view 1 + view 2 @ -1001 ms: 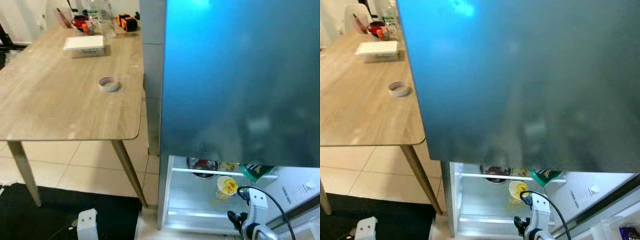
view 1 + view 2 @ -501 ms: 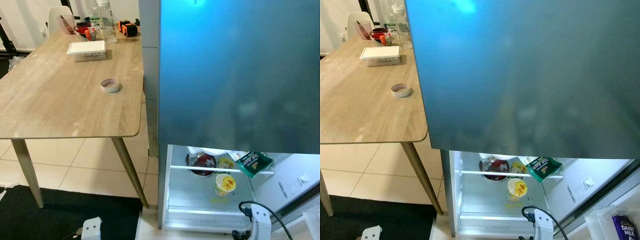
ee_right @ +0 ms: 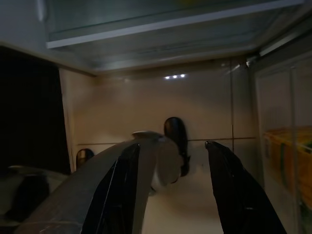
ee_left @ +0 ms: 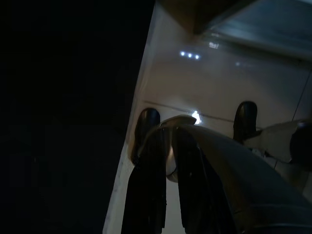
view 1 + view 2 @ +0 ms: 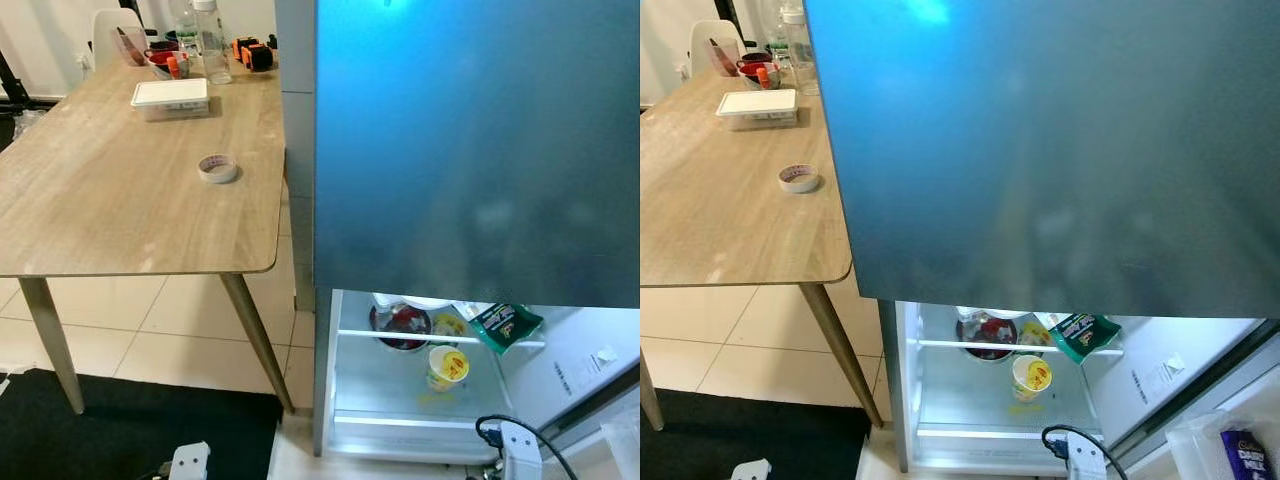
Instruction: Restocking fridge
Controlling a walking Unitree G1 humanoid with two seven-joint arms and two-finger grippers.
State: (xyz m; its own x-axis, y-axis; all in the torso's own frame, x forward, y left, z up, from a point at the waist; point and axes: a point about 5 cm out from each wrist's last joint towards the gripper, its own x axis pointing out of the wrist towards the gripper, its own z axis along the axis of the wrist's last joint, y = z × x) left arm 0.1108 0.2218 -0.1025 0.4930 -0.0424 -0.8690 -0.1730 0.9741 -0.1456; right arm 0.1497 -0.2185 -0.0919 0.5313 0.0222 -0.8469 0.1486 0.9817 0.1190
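The fridge (image 5: 470, 150) has a blue-grey upper front, and its lit lower compartment (image 5: 400, 400) stands open. On the glass shelf (image 5: 350, 334) inside rest a dark bowl (image 5: 400, 326) and a green packet (image 5: 506, 325). A yellow cup (image 5: 446, 366) stands just in front of them. My right arm (image 5: 517, 452) hangs low before the compartment. In the right wrist view the right gripper (image 3: 173, 146) is open with nothing in it, above pale floor. My left gripper (image 4: 170, 141) is dim in the left wrist view, fingers close together and empty.
A long wooden table (image 5: 120, 200) stands left of the fridge, carrying a tape roll (image 5: 217, 168), a white box (image 5: 170, 95) and bottles (image 5: 210, 40) at the far end. A black mat (image 5: 120, 430) covers the floor under it. The open door's bin (image 5: 1225, 450) holds a purple packet.
The lower edge of the blue-grey front sits higher in the picture, so more of the lower compartment shows. My right arm has sunk toward the bottom edge of the picture.
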